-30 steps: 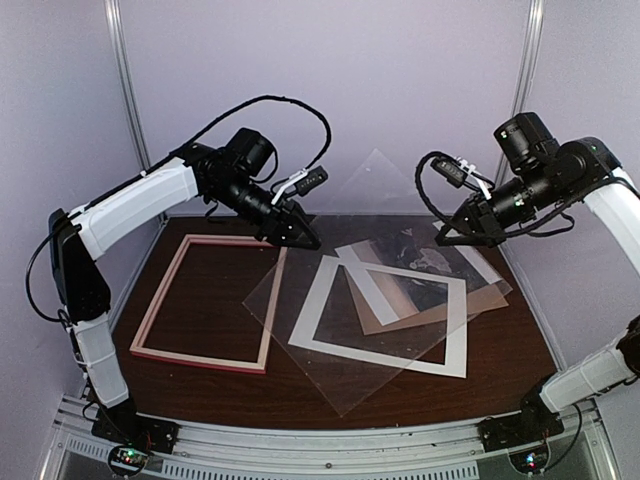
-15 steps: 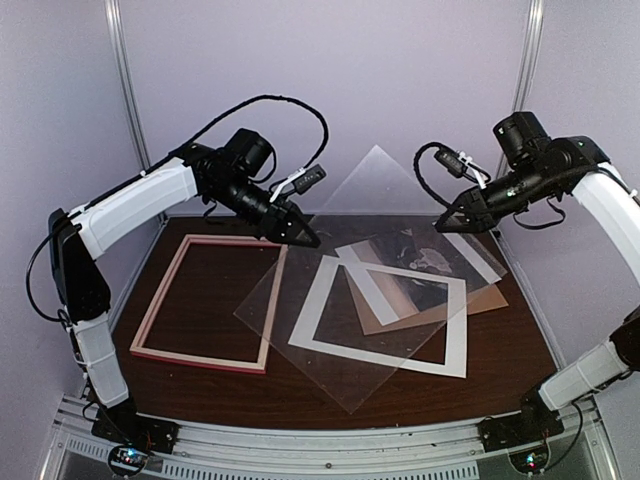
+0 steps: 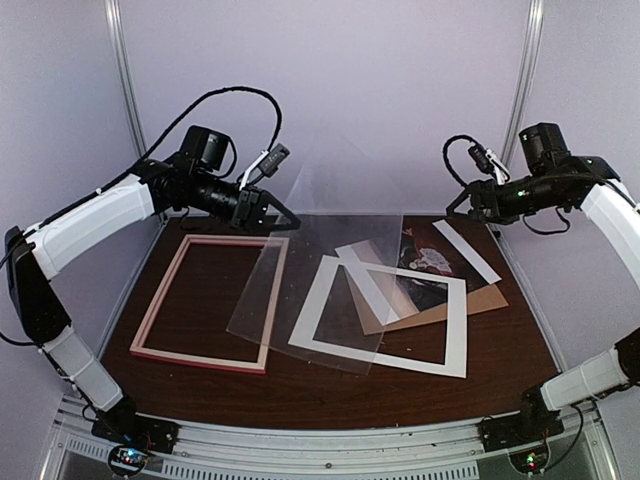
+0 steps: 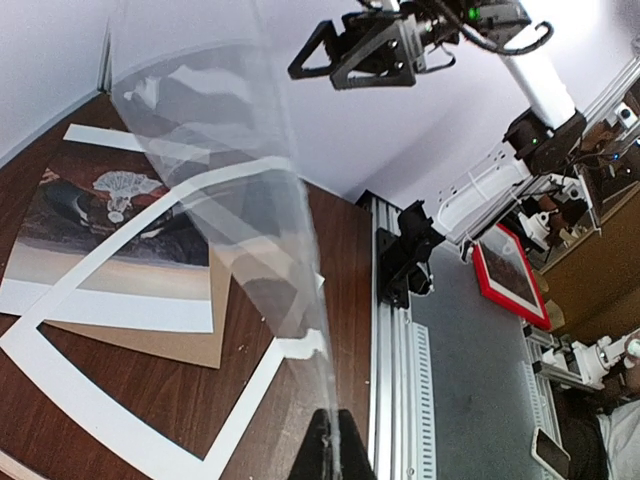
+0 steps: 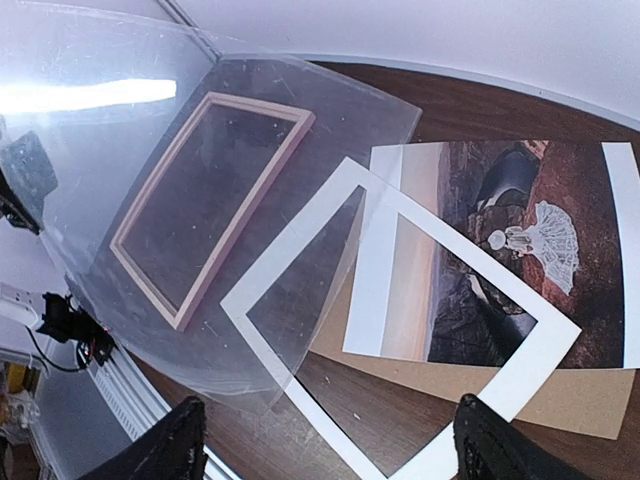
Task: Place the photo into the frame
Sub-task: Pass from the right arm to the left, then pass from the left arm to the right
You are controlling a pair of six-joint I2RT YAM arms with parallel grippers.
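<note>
Photo: dark landscape print with a pale figure and white margin. It lies face up right of centre in the overhead view, on the brown backing board, its lower part under the upper bar of the white mat. Frame: pinkish wooden rectangle, flat on the table at left, apart from the photo. Clear sheet: tilted, upper left corner lifted, lower edge down over the frame's right bar and the mat's left part. Left gripper: upper left, jaws pinched tight on the sheet's edge. Right gripper: upper right, raised beyond the photo's far end, fingers spread wide, empty.
</note>
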